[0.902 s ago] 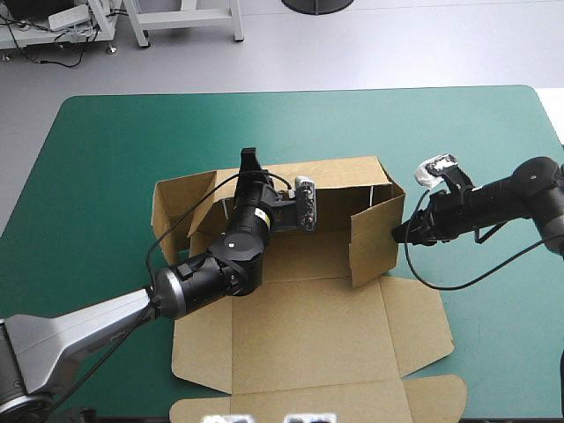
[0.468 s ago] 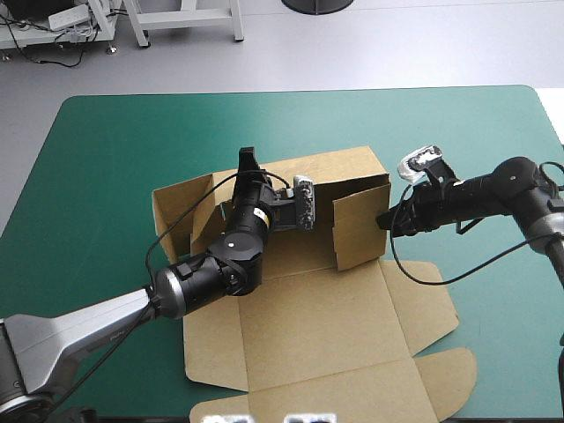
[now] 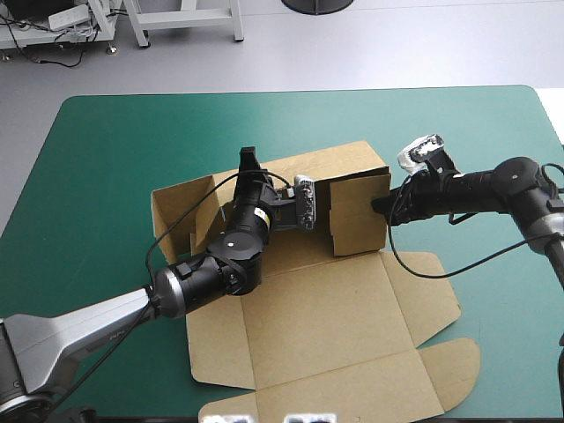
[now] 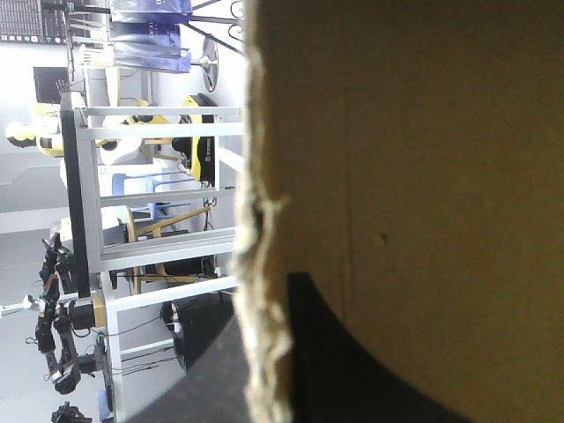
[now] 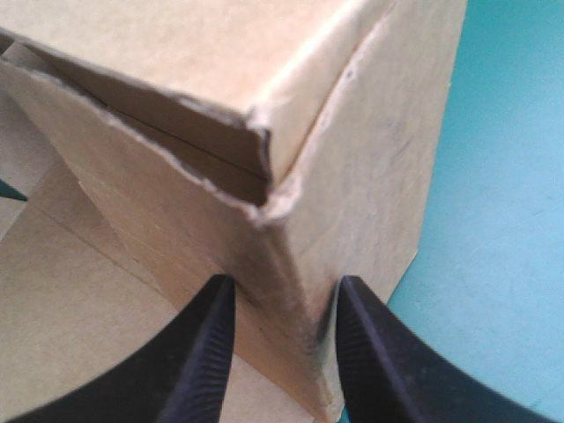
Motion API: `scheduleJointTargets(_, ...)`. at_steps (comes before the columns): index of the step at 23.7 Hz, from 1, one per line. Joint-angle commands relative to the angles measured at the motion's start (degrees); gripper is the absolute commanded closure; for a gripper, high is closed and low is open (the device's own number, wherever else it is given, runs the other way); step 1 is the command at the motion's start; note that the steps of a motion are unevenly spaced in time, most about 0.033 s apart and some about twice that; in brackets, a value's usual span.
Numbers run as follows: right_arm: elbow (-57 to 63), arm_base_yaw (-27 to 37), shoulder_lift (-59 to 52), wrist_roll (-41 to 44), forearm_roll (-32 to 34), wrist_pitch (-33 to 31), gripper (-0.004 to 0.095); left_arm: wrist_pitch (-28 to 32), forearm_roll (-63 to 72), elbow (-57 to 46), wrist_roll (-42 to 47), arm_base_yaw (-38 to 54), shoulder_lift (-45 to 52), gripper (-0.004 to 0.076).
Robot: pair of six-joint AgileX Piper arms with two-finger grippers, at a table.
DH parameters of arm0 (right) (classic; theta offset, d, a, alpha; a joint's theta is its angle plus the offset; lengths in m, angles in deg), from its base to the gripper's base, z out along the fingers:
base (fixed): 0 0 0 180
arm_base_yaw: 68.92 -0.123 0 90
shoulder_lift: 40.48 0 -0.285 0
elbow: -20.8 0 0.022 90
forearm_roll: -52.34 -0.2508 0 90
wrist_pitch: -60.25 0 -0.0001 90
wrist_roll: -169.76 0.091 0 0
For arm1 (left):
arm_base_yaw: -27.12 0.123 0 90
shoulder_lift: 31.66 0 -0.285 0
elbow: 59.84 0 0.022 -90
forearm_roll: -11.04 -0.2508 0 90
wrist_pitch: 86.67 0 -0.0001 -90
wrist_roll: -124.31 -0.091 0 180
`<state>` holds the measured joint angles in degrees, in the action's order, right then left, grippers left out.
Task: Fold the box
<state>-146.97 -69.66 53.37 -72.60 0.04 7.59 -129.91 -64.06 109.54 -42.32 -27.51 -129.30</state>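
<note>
Box location: I am seeing the brown box (image 3: 326, 326) lying mid-table on the teal-green cover (image 3: 115, 150), its lid panel spreading flat toward the near edge.
Walls: the back wall, left wall and right wall are standing up, and the right wall is leaning in toward the middle.
Left gripper (image 3: 249, 167): it is clamping the back wall's top edge. In my left wrist view the ragged board edge is running between the two black fingers (image 4: 352, 352).
Right gripper (image 3: 379, 205): it is pressing at the right wall from outside. Its fingers (image 5: 198, 352) are sitting part open, with the box's upright corner fold between them.
</note>
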Motion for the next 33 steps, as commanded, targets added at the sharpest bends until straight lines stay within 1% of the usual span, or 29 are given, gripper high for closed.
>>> scheduleJointTargets(1,-1.46,-0.05,-1.58,-2.86,-5.25,5.52,0.0550,3.35,-2.06,1.58,0.77,-0.37,1.98,0.0729)
scheduleJointTargets(4,-1.46,-0.05,0.06,-5.24,-7.07,6.57,0.0550,3.60,-2.06,1.58,0.77,-0.37,1.98,0.0729)
scheduleJointTargets(10,-1.46,-0.05,4.60,-10.40,-14.08,5.94,0.0550,3.60,-2.06,1.58,0.77,-0.37,1.98,0.0729)
scheduleJointTargets(12,-1.46,-0.05,5.48,-11.65,-15.80,6.04,0.0570,3.60,-2.06,1.58,0.77,-0.37,1.98,0.0729)
scheduleJointTargets(14,-1.46,-0.05,5.89,-12.33,-18.43,6.15,0.0675,3.81,-2.06,1.58,0.77,-0.37,1.98,0.0729)
scheduleJointTargets(17,-1.56,-0.05,5.89,-12.86,-18.87,6.05,0.0878,3.94,-2.06,1.58,0.77,-0.37,1.98,0.0728)
scheduleJointTargets(18,-1.56,-0.05,5.89,-12.74,-18.77,6.05,0.0931,4.05,-2.06,1.58,0.77,-0.37,1.98,0.0728)
scheduleJointTargets(19,-1.56,-0.05,5.89,-12.63,-18.49,5.89,0.0921,4.05,-2.06,1.58,0.77,-0.37,1.98,0.0728)
scheduleJointTargets(21,-1.56,-0.05,5.89,-12.60,-18.34,5.65,0.0922,4.46,-2.06,1.71,0.77,-0.37,1.45,0.0703)
scheduleJointTargets(23,-1.56,-0.05,5.89,-12.24,-18.34,5.65,0.0922,4.73,-2.06,1.71,0.77,-0.37,0.10,0.0635)
scheduleJointTargets(24,-1.56,-0.05,5.89,-12.11,-18.34,5.77,0.0922,5.34,-2.27,1.81,0.77,-0.37,-1.01,0.0573)
scheduleJointTargets(25,-1.56,-0.05,5.89,-11.96,-18.34,5.77,0.0922,5.89,-2.44,1.81,0.77,-0.37,-1.39,0.0549)
scheduleJointTargets(26,-1.56,-0.05,5.89,-11.96,-18.34,6.24,0.0922,7.94,-2.44,1.81,0.77,-0.49,-1.96,0.0494)
scheduleJointTargets(27,-1.56,-0.05,5.89,-11.96,-18.34,6.36,0.0922,9.45,-2.44,1.81,0.77,-0.78,-2.06,0.0472)
scheduleJointTargets(29,-1.56,-0.05,5.89,-10.72,-18.24,7.11,0.0922,10.74,-6.10,1.81,1.15,-2.90,-2.06,0.0470)
scheduleJointTargets(31,-1.56,-0.05,5.89,-9.76,-17.58,7.98,0.0922,10.74,-10.30,1.81,5.38,-5.70,-2.06,0.0470)
scheduleJointTargets(33,-1.56,-0.05,5.89,-8.76,-15.69,8.34,0.0922,9.96,-12.51,1.81,7.70,-8.28,-2.06,0.0470)
